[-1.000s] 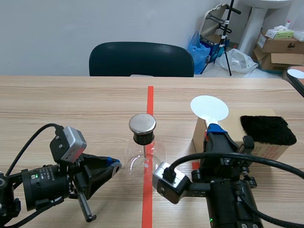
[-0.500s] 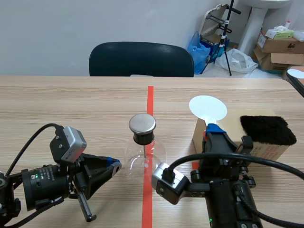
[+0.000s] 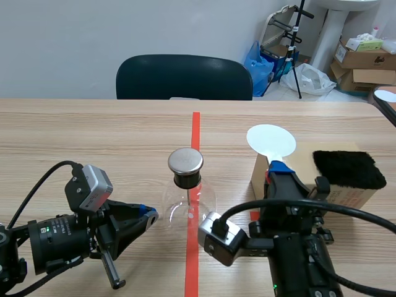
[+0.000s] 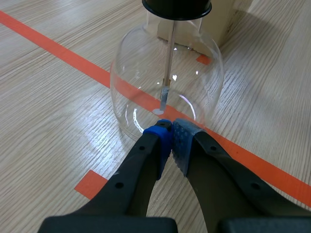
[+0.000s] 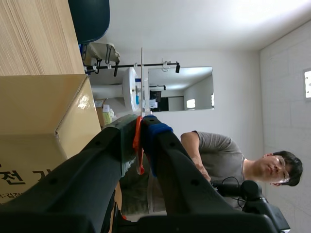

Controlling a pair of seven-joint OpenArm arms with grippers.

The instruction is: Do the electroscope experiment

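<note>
Electroscope (image 3: 187, 185) stands on the red tape line (image 3: 195, 130) at the middle of the table (image 3: 93, 136), between the two arms. It is upright, its long axis vertical, with the metal cap (image 3: 185, 161) on top and the inner rod (image 4: 168, 58) hanging straight down inside the glass bulb. The experiment looks only partly done. The right gripper (image 3: 279, 168) is pinching the orange handle of a white disc paddle (image 3: 271, 140), held disc-up over the cardboard box (image 3: 258, 176), near the black fur pad (image 3: 348, 168) (whether it has been rubbed cannot be told). Bringing the disc to the cap is left to do. The left gripper (image 3: 147, 215) lies low beside the bulb, fingers pressed together on nothing.
</note>
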